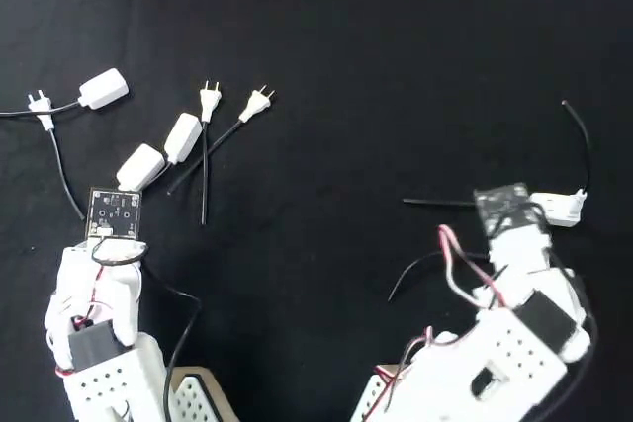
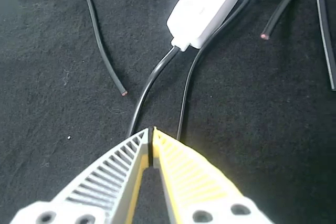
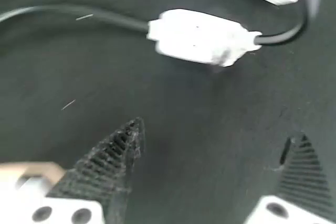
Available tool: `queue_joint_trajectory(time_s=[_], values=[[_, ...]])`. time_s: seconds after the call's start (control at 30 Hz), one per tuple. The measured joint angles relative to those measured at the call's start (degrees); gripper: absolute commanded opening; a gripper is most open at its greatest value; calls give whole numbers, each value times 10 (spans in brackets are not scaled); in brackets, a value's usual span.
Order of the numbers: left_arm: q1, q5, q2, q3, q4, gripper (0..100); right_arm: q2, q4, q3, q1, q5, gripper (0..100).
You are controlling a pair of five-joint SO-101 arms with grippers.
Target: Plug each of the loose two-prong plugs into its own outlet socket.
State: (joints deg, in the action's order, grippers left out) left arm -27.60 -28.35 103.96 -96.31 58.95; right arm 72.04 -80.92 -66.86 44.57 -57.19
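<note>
While the left end effector (image 2: 152,132) clenches empty, the right end effector (image 3: 219,132) gapes near a plugged socket (image 3: 199,38).

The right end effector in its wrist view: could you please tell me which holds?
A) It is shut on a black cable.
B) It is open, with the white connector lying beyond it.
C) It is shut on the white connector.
B: the right end effector has its fingers well apart, and the white connector lies beyond them, untouched.

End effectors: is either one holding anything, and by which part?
Nothing is held: the left end effector is shut empty, the right end effector open.
</note>
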Motion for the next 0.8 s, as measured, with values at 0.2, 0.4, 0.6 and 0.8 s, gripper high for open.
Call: queue_joint_trajectory(time_s=[0.2,0.4,0.6,0.8], values=[[0,0,0,0,0,33,161,-109,93,-98,63,127],[0,0,0,0,0,33,207,-91,120,-237,125,38],[0,0,0,0,0,33,76,-25,120,-365,214,12],[21,0,0,0,-6,34,-208,97,172,-491,360,12]])
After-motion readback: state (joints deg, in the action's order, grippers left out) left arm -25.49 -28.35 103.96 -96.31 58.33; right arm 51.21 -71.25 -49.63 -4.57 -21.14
